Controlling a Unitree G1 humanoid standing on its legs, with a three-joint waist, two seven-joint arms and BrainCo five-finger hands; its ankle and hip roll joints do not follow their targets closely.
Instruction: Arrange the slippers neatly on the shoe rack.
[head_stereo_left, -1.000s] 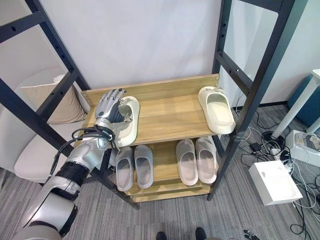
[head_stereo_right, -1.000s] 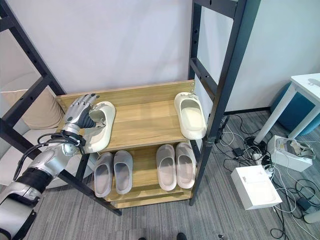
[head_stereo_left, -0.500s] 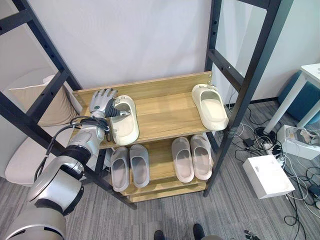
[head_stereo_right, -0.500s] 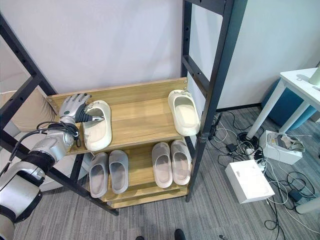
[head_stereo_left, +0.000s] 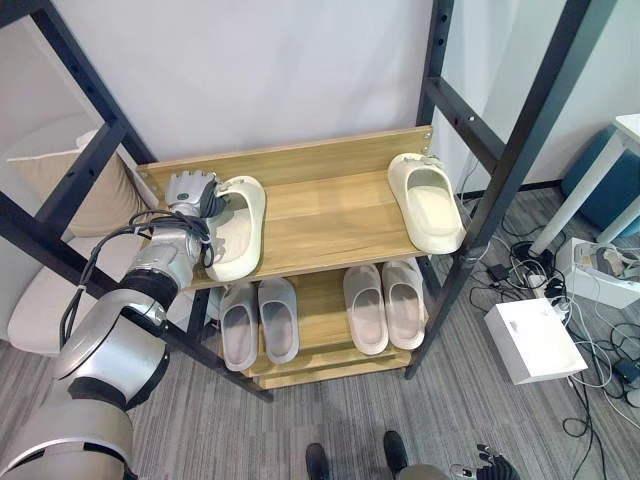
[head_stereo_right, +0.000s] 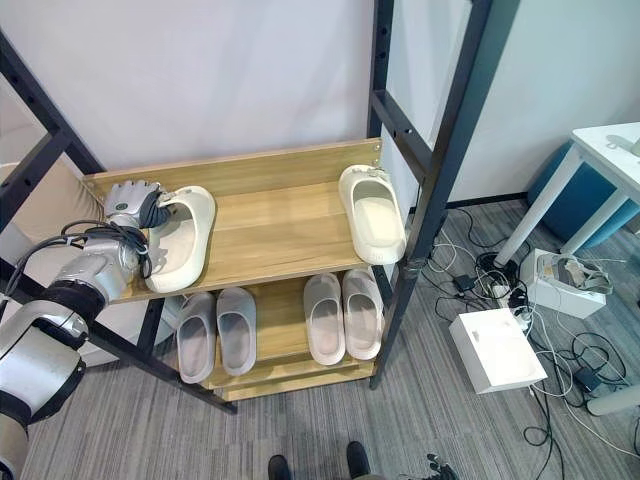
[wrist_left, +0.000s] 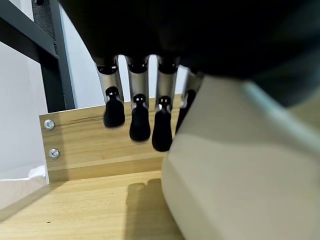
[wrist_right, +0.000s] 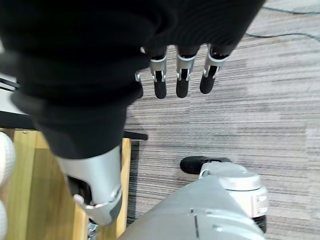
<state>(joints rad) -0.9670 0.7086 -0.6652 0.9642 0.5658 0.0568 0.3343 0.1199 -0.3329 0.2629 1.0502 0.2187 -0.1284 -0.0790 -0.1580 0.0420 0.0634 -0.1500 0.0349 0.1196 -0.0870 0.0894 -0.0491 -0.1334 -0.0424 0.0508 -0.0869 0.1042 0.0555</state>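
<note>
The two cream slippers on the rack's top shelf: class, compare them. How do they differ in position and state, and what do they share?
The left cream slipper lies at the top shelf's left end with the left hand against its toe end; the right cream slipper lies at the right end, untouched. The left one angles across the shelf; the right one's heel overhangs the front edge. Both are cream, sole down, toes toward the back board.

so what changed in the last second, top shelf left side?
The left hand came down from above the cream slipper to its outer edge, fingers curling at its toe end. The slipper turned slightly; the camera shifted too. The other cream slipper and both grey pairs stayed put.
</note>
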